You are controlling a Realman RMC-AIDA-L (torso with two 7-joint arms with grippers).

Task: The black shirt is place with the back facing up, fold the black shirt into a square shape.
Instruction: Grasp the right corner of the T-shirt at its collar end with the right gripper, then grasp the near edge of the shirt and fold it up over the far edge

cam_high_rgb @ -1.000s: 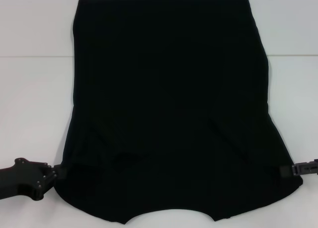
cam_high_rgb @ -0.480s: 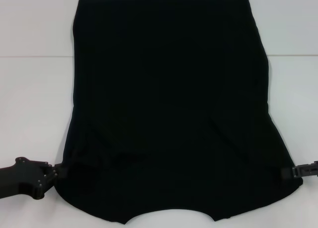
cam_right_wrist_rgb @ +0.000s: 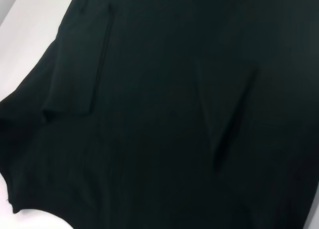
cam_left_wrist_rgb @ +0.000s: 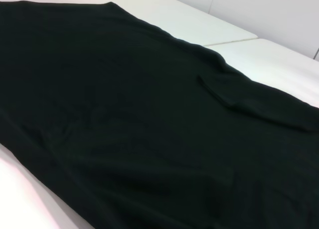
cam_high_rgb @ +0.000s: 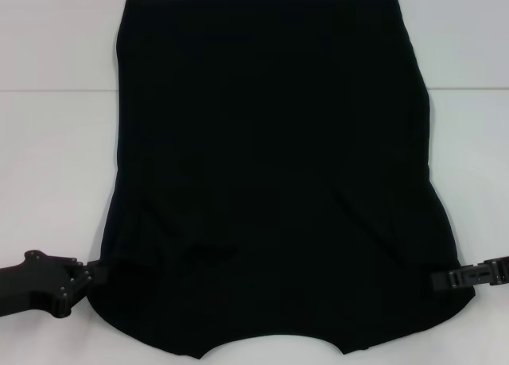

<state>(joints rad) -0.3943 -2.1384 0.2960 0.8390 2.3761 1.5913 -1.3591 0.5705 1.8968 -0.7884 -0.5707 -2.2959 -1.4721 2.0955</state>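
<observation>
- The black shirt [cam_high_rgb: 274,174] is lying flat on the white table [cam_high_rgb: 56,142], filling the middle, with its collar edge at 6 o'clock, nearest to me.
- My left hand [cam_high_rgb: 94,274] is sitting at 8 o'clock, touching the shirt's left edge; I cannot tell whether it is gripping the cloth.
- My right hand [cam_high_rgb: 442,280] is reaching in at 4 o'clock, over the shirt's right edge; I cannot tell its opening either.
- No lettering is showing on the upper side.
</observation>
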